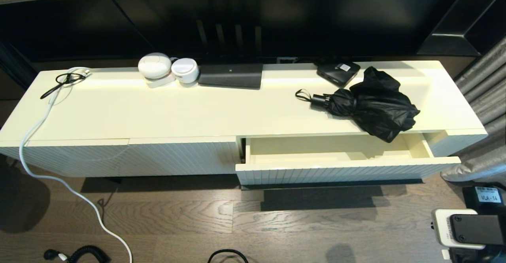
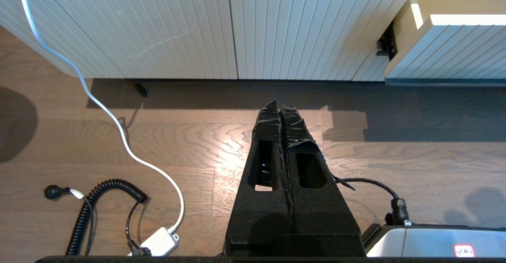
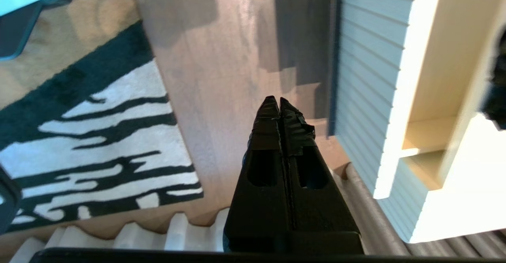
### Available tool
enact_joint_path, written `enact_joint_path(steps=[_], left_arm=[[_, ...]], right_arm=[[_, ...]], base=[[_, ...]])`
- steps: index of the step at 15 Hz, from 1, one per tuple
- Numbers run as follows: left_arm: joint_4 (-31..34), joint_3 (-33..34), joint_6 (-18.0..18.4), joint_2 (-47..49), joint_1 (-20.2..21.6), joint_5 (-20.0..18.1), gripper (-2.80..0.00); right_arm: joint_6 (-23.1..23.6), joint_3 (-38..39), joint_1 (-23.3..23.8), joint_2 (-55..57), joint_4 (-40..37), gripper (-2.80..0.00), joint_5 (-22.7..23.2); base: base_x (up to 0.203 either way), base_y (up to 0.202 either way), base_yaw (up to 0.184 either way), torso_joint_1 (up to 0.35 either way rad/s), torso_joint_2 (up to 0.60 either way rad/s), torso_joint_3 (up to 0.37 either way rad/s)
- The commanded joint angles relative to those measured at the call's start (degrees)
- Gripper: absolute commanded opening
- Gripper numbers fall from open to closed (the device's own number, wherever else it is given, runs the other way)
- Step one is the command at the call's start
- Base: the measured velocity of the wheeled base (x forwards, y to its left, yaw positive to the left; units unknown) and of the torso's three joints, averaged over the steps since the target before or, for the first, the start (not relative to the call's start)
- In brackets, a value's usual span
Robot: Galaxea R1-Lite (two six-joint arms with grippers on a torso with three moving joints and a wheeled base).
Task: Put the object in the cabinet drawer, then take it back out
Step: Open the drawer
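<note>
The black compact umbrella [image 1: 371, 101] lies on the cabinet top at the right. Its handle and wrist loop point left, and its rumpled fabric hangs over the front edge above the drawer. The cream drawer [image 1: 344, 168] stands pulled open below it, and the visible part of its interior holds nothing. It also shows in the left wrist view, drawer [image 2: 454, 49], and in the right wrist view, drawer [image 3: 367, 77]. My left gripper [image 2: 278, 105] is shut over the wooden floor, well left of the drawer. My right gripper [image 3: 279, 101] is shut, low beside the drawer's right end. Neither holds anything.
A flat black box with a white label [image 1: 338, 72] sits behind the umbrella. Two white round devices [image 1: 155, 66] and a black stand [image 1: 230, 76] are further left. A white cable [image 1: 35, 136] trails to the floor. A grey curtain [image 1: 482, 97] hangs right; a striped rug [image 3: 99, 136] lies on the floor in front of the cabinet.
</note>
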State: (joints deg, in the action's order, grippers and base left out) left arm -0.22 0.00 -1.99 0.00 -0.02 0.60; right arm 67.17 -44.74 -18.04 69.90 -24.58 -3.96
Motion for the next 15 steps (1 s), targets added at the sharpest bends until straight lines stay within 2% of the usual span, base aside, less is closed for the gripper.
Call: enact_joint_path(steps=[1,5,9,15], left_arm=[[-0.04,0.09,-0.03,0.00,-0.06,0.02,-2.80],[-0.04,0.09,-0.03,0.00,-0.02,0.02,-2.80],[-0.04,0.09,0.05,0.00,0.02,0.02,-2.80],[-0.04,0.09,-0.03,0.00,-0.01,0.02,-2.80]], right_arm=[[0.27,-1.68,-0.42,0.98,-0.16,-2.80,0.05],[-2.07,-4.36,-1.51,6.18,1.53,-2.80,0.08],[-2.52,-10.49,-1.82,19.69,8.36,-2.80,0.25],[3.96,-23.17,-1.72,31.46,10.40,-2.80,0.36]], base=[[0.000,0.000,0.000,0.000,0.00,0.000],[0.000,0.000,0.000,0.000,0.00,0.000],[0.000,0.000,0.000,0.000,0.00,0.000],[0.000,0.000,0.000,0.000,0.00,0.000]])
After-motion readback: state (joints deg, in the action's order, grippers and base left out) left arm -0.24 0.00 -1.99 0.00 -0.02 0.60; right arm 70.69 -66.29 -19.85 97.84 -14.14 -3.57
